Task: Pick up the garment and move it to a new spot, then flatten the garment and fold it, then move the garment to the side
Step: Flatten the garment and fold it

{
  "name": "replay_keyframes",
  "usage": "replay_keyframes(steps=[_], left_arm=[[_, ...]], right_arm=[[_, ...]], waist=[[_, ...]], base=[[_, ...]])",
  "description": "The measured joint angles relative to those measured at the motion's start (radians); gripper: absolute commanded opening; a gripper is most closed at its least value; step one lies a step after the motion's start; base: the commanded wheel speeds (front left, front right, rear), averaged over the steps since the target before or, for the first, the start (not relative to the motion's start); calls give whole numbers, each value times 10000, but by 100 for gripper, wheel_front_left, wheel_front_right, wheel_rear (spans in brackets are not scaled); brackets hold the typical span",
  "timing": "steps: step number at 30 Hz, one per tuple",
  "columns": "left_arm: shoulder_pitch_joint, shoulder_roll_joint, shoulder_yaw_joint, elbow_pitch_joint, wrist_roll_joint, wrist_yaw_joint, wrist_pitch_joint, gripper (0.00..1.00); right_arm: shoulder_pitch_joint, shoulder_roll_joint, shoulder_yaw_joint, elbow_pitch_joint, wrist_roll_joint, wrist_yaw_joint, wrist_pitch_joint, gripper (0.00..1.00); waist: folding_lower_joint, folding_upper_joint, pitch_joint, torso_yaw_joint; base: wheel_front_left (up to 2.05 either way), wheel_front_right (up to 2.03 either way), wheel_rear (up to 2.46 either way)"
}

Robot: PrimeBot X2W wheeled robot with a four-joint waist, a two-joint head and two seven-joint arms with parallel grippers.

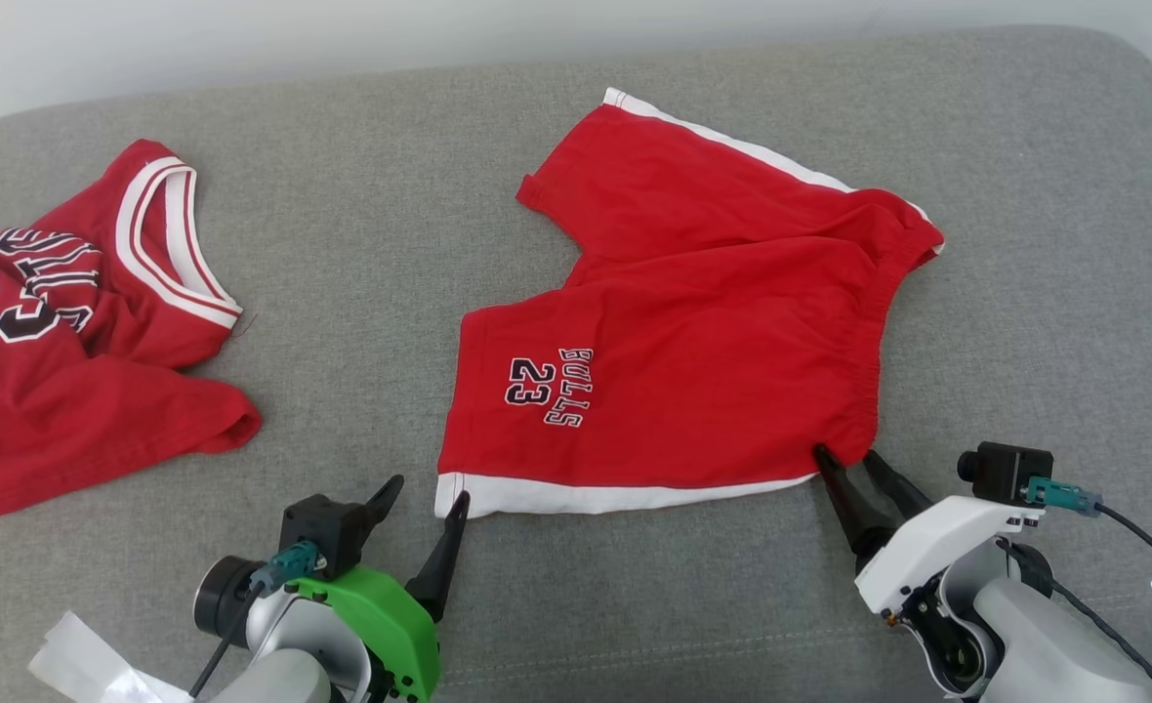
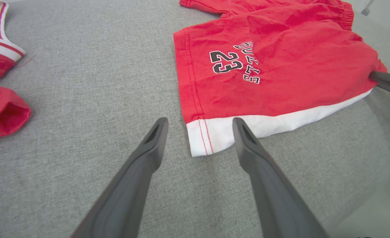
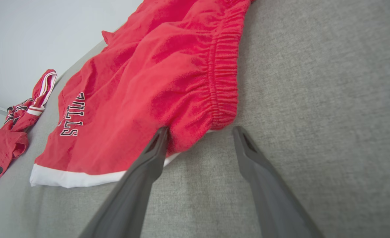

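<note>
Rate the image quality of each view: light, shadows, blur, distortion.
Head view: soft, even light, the shorts sharp, thin shadows beneath the hems. Left wrist view: wide-angle bending, lower right corner hazy beside the left gripper. Right wrist view: tilted, the waistband crisp above the right gripper.

Garments counted: two. One pair of red fabric shorts with white side stripes, centre of frame; one red jersey with white-trimmed collar, left edge. Grippers: two, left gripper lower left, right gripper lower right. One grey upholstered cushion.
</note>
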Motion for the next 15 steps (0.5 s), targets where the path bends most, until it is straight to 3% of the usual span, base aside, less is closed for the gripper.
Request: replay_keyframes(steps=[4, 6, 7, 8, 15], left_arm=[[-36, -13, -23, 6, 8, -23, 77, 100], [-58, -25, -27, 4, 38, -23, 77, 100], [-58, -33, -33, 6, 44, -25, 77, 100], [-59, -44, -38, 10, 52, -27, 77, 100], [-66, -205, -174, 82, 35, -128, 219, 100]], right_arm=[[-13, 19, -77, 121, 0, 0, 0, 100], [-41, 67, -111, 132, -2, 2, 0, 40], [-59, 88, -127, 132, -6, 2, 0, 15], [-80, 113, -153, 132, -12, 2, 2, 0], [-216, 190, -224, 96, -297, 79, 2, 0]], waist=[[0, 0, 22, 17], [0, 0, 30, 24], [0, 0, 33, 27], [0, 0, 35, 27], [0, 0, 19, -14]], base=[[0, 0, 0], [0, 0, 0], [0, 0, 0], [0, 0, 0], [0, 0, 0]])
